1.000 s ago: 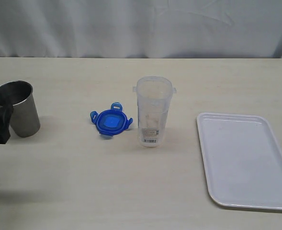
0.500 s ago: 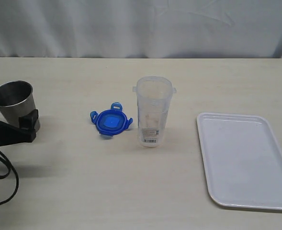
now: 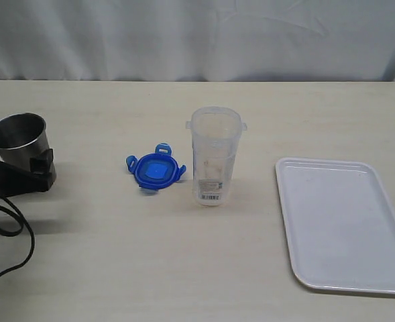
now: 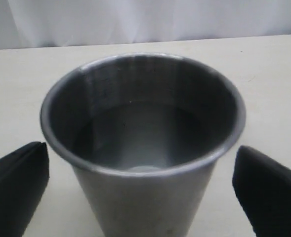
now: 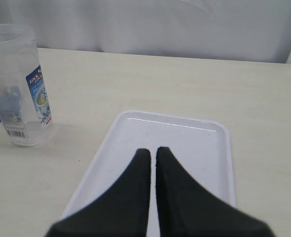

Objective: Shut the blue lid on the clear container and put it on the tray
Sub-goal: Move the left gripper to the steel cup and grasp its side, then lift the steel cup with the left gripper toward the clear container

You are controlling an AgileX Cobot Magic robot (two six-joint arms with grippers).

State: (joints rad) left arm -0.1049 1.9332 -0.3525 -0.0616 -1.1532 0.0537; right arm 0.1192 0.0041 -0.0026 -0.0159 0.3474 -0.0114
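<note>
Pale wood tabletop with a white curtain behind it, and only its left end has altered. Over the last second your left claw (image 4: 143,192) has swung in low from the table's near-left edge, and it now straddles the steel cup (image 3: 19,137). Its fingers (image 4: 17,190) stand wide apart, one on each side of the cup wall, and neither appears to touch it. I judge this a detour: the cup has no part in the job, so either you mean to clear it away or the approach is off target. Nothing of the task itself has begun.

The blue lid (image 3: 155,170) lies flat on the table well to the right of that claw, beyond the cup, with its flaps splayed. The clear container (image 3: 214,157) stands upright and open-topped just past the lid, apart from it and unmoved. Your right claw (image 5: 152,150) hangs short of the white tray (image 3: 345,225) with its fingers pressed together, holding nothing — the container is off to its side, the tray ahead of it.

As for writing, the container has a barcode label (image 3: 211,195) near its base and a blue-and-white brand label (image 5: 39,96) higher up, its lettering too small to read. No sticker on the lid can be made out.
</note>
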